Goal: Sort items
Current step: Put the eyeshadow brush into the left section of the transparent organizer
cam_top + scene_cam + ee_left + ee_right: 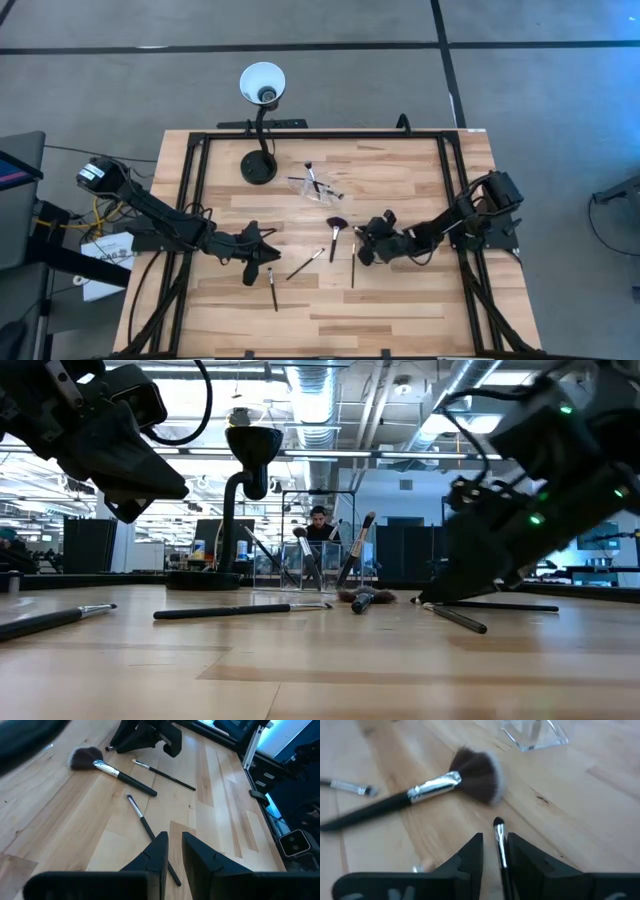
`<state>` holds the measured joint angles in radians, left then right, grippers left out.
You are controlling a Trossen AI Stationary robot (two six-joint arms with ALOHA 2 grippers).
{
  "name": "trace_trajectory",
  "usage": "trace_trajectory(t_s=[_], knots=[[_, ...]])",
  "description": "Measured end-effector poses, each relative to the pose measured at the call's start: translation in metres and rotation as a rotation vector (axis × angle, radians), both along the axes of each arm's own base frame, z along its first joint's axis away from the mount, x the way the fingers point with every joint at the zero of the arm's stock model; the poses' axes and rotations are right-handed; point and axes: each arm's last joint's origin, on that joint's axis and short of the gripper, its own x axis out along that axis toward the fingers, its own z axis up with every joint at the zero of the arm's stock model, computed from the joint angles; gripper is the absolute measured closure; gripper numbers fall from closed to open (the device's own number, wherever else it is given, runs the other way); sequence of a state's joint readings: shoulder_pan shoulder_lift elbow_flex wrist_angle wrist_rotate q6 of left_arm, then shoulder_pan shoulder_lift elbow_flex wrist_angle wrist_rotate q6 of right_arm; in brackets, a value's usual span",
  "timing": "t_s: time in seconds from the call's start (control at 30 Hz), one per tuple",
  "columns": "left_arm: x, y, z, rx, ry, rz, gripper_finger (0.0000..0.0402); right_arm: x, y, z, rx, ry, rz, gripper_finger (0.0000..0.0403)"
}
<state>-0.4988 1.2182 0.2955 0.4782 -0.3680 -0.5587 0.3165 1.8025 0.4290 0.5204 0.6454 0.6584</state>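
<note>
Several slim dark-handled brushes lie flat on the wooden table: a fan brush (334,232) (470,772), one (305,264) (142,822), one (272,288) and one (353,268) (165,774). More brushes stand in the clear holder (318,185) (310,560). My right gripper (364,242) (495,840) is low at the table, just right of the fan brush, closing on a thin brush (499,845). My left gripper (262,243) (175,842) hangs above the table (130,500), slightly open and empty, over the handle end of a lying brush. My right gripper has a thin brush between its two fingers at the silvery ferrule (501,855). The brush runs along the fingers, and its dark tip (497,823) sticks out past them. The fingers slant down from the table's right. Whether the brush is clear of the wood, I cannot tell.
A black gooseneck lamp (258,165) (245,470) stands at the far side of the table, left of the holder. A dark frame (195,200) runs along the table's edges. Bare wood lies along the near edge. A person sits in the room beyond the table.
</note>
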Motion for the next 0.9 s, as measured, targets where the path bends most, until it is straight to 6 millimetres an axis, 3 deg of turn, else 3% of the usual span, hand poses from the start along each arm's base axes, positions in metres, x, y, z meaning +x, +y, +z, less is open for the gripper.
trace_trajectory(t_s=[0.1,0.23,0.53,0.7,0.9], knots=[[0.0,0.0,0.0,0.0,-0.001,0.002,0.0349,-0.012,-0.001,-0.004,-0.061,0.005,0.069,0.0334],[0.0,0.0,0.0,0.001,-0.002,0.005,0.0349,-0.015,-0.005,-0.005,-0.019,-0.004,0.063,0.0342],[0.0,0.0,0.0,0.001,-0.003,0.006,0.0349,-0.015,-0.005,-0.005,-0.03,-0.004,0.074,0.0346],[0.0,0.0,0.0,0.001,-0.003,0.006,0.0349,-0.014,-0.005,-0.005,-0.077,0.017,0.108,0.0391],[0.003,-0.001,0.008,-0.04,-0.08,0.006,0.0349,-0.002,-0.002,0.003,-0.109,-0.045,0.139,0.0391]])
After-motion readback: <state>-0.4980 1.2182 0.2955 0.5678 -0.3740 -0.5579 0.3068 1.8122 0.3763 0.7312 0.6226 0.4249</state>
